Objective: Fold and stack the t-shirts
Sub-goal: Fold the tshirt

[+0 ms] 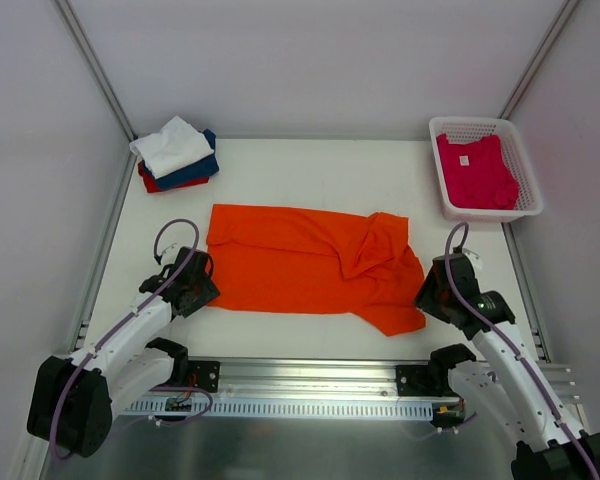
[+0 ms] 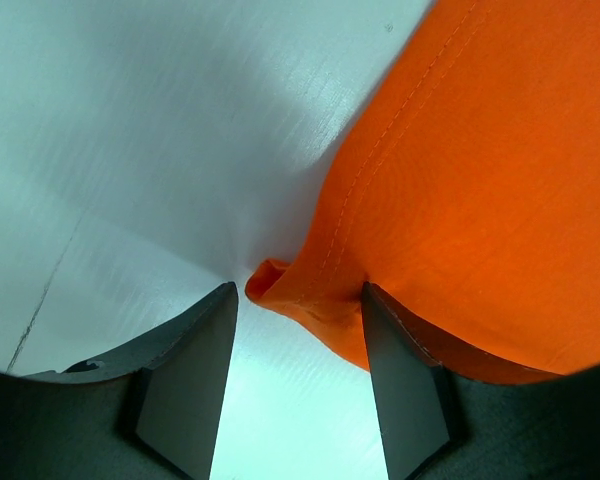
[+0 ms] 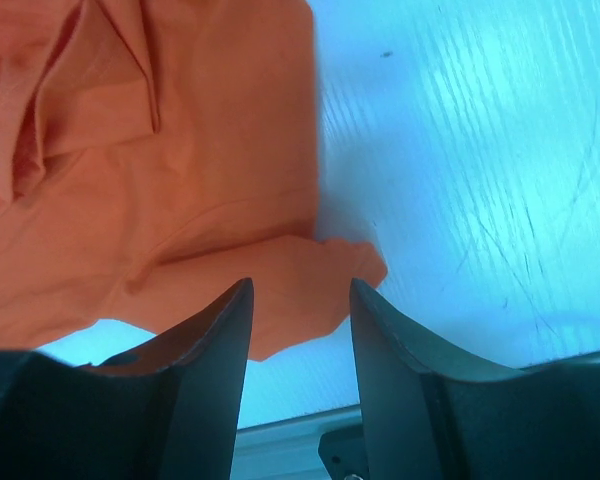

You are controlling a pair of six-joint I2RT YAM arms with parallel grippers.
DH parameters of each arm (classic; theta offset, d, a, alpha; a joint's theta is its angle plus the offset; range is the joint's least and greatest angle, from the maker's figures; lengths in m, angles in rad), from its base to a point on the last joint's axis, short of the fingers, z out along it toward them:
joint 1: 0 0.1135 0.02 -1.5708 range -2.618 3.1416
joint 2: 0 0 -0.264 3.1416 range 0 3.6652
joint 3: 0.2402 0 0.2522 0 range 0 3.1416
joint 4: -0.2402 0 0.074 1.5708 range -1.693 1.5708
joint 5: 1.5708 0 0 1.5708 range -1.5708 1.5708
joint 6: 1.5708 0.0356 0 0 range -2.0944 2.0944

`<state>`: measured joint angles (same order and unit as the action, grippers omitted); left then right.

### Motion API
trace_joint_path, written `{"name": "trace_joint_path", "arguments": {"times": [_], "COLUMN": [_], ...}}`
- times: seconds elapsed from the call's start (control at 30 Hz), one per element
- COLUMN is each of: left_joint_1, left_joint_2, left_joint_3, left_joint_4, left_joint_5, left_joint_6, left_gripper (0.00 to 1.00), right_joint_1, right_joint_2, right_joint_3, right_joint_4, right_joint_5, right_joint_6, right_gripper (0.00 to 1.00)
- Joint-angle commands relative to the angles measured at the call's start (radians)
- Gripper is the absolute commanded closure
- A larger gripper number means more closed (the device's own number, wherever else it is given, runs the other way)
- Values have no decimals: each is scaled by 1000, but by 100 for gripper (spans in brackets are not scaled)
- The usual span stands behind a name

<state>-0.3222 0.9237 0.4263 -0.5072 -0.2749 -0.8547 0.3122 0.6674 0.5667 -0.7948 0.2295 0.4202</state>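
Left gripper [image 1: 192, 285] sits low at the near left corner of the bright orange t-shirt [image 1: 300, 265] with its fingers apart. Its wrist view shows the shirt's rolled hem corner lying in the gap between the two fingertips and touching one of them, with the bare white tabletop [image 1: 310, 170] beside the other. Right gripper [image 1: 432, 290] is at the shirt's near right end, fingers likewise spread, and its wrist view shows a pointed flap of orange cloth lying flat in the gap, not pinched. The orange shirt is spread across the middle of the tabletop, smooth on its left half and bunched into folds toward the right. Farther back on the left stands a stack of folded shirts, with a white t-shirt [image 1: 172, 146] on top, a navy t-shirt [image 1: 195, 172] beneath it and a red t-shirt [image 1: 152, 182] at the bottom. At the far right a white mesh basket [image 1: 525, 200] holds the magenta-pink t-shirt [image 1: 475, 172], its white neck label [image 1: 464, 159] facing up.
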Motion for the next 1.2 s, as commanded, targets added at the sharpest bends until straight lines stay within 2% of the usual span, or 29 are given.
{"name": "trace_joint_path", "arguments": {"times": [0.0, 0.3, 0.5, 0.9, 0.97, 1.17], "left_joint_1": [-11, -12, -11, -11, -12, -11], "left_joint_2": [23, 58, 56, 52, 50, 58], "left_joint_3": [6, 6, 8, 3, 5, 5], "left_joint_4": [10, 44, 49, 52, 52, 59], "left_joint_5": [-27, -17, -18, -14, -14, -7], "left_joint_6": [-7, 3, 8, 14, 16, 20], "left_gripper": [47, 48, 48, 48, 48, 49], "right_joint_1": [17, 99, 123, 137, 139, 140], "right_joint_2": [-23, -114, -179, -146, -155, -154], "right_joint_3": [21, -76, -163, -228, -223, -226], "right_joint_4": [-113, -144, -95, -14, -12, 14], "right_joint_5": [-4, 2, -13, 25, 40, 36], "right_joint_6": [71, 209, 256, 264, 262, 250], "right_gripper": [53, 55, 54, 52, 56, 81]}}
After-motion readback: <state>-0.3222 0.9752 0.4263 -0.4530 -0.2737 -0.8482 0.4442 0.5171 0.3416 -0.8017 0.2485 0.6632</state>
